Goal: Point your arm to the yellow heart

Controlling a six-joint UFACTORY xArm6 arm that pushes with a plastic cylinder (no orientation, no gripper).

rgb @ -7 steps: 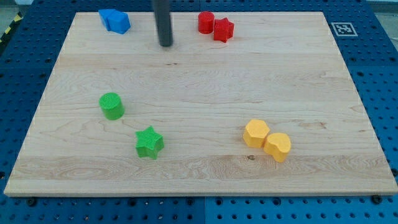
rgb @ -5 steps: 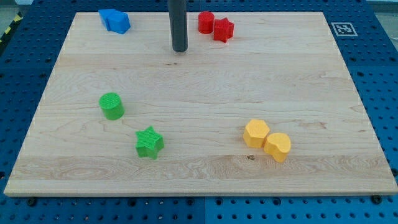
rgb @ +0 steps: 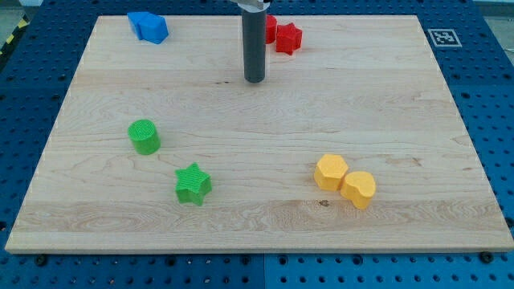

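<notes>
The tip (rgb: 254, 79) rests near the board's (rgb: 401, 96) top edge, beside two red blocks (rgb: 279, 34); the yellow heart (rgb: 358, 189) lies toward the bottom-right corner, touching a yellow hexagon (rgb: 330, 172).

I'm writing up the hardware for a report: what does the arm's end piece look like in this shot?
Only the end piece shows: a straight, smooth, dark grey cylindrical rod with a flat-cut lower end, my tip. At the view's top edge a lighter, silvery collar caps the rod. No cables, markings, labels or jaws are visible, and the rest of the arm lies outside the frame.
</notes>
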